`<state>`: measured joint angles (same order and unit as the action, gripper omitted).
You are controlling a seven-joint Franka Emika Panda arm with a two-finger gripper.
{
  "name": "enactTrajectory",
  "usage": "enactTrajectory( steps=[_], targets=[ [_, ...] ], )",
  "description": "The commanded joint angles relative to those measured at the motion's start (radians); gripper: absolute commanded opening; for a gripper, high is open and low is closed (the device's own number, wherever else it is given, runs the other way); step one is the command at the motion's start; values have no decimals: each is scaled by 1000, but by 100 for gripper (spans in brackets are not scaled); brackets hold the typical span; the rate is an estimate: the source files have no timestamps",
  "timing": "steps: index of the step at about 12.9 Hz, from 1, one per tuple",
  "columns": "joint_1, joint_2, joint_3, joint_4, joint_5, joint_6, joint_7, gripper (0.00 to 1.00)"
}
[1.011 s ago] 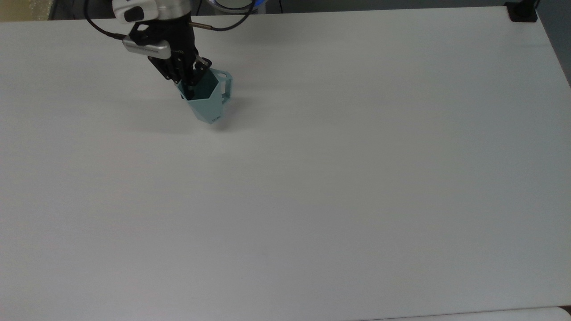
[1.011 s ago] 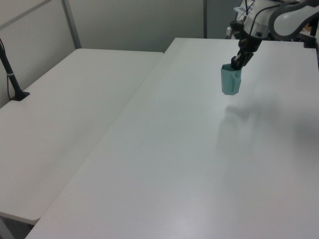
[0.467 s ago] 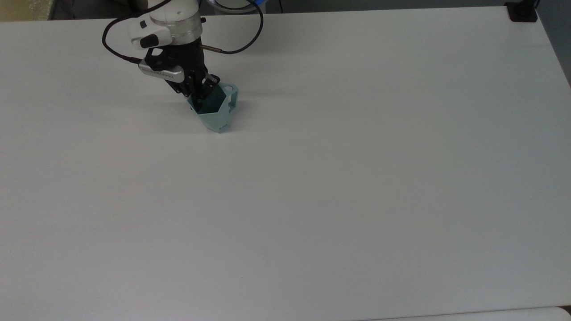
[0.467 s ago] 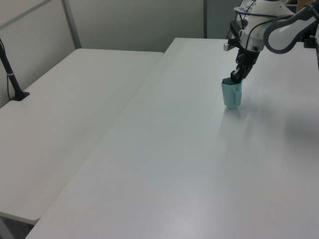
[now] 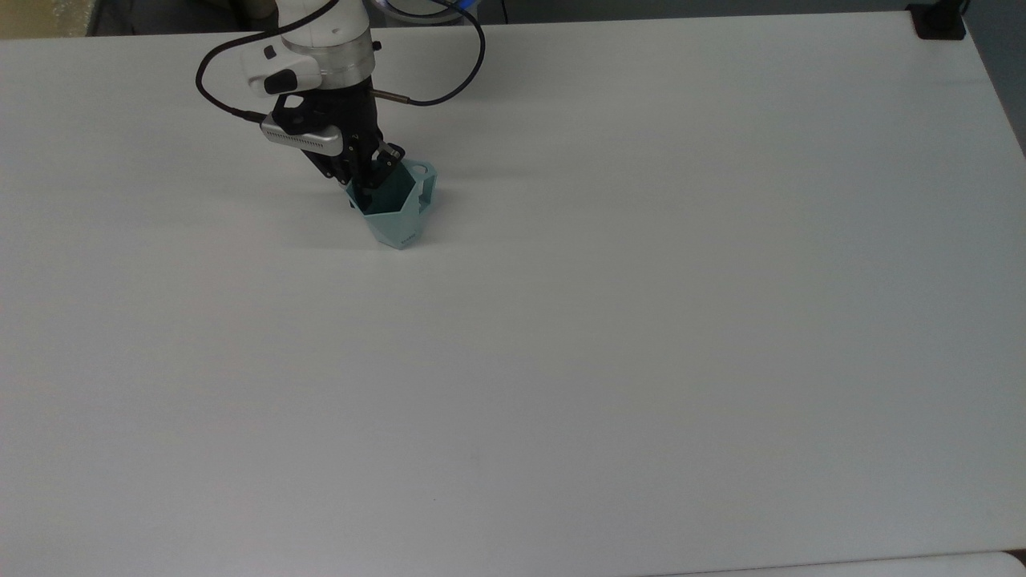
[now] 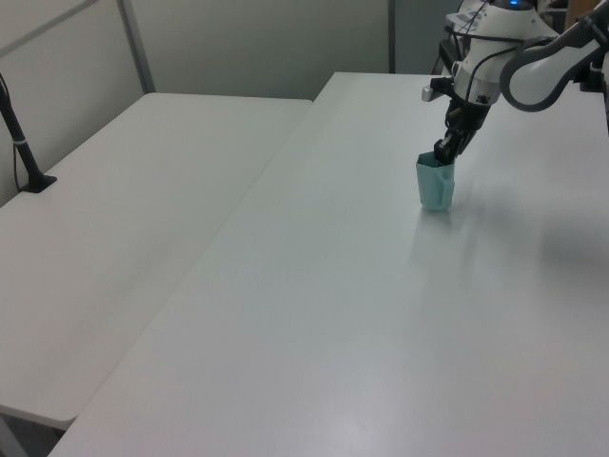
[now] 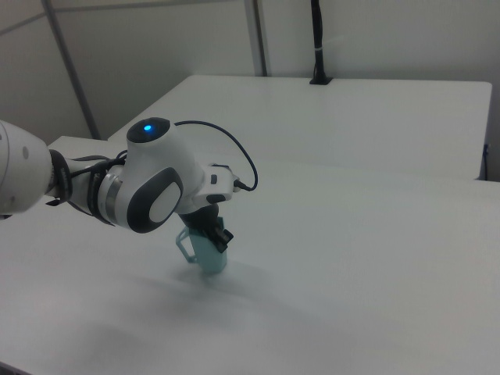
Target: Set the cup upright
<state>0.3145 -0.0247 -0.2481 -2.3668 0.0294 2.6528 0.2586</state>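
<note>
- A wide, matte white table (image 5: 641, 320) with a second white table (image 6: 124, 238) beside it on the left view's left, grey panel walls behind
- The cup (image 5: 394, 212), pale teal with flat angular facets and a looped handle, stands mouth up on its narrow base near the table's far edge in the top view
- The gripper (image 5: 370, 175) is pinched on the cup's rim, one finger inside

The white arm reaches down over the far left of the top view, its wrist angled so the black tool (image 5: 370, 178) points downward and toward the top view's right. The tool's fingers are closed on a rim wall, one inside, one outside. A blue light glows on the arm's joint in the right view.
</note>
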Motion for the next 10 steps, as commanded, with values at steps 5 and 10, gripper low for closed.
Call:
enactTrajectory(
  steps=[5,10],
  targets=[
    [14,-7,-8,35,27,-45,28,51],
    [18,-41,-8,229,27,-357,30,100]
  ],
)
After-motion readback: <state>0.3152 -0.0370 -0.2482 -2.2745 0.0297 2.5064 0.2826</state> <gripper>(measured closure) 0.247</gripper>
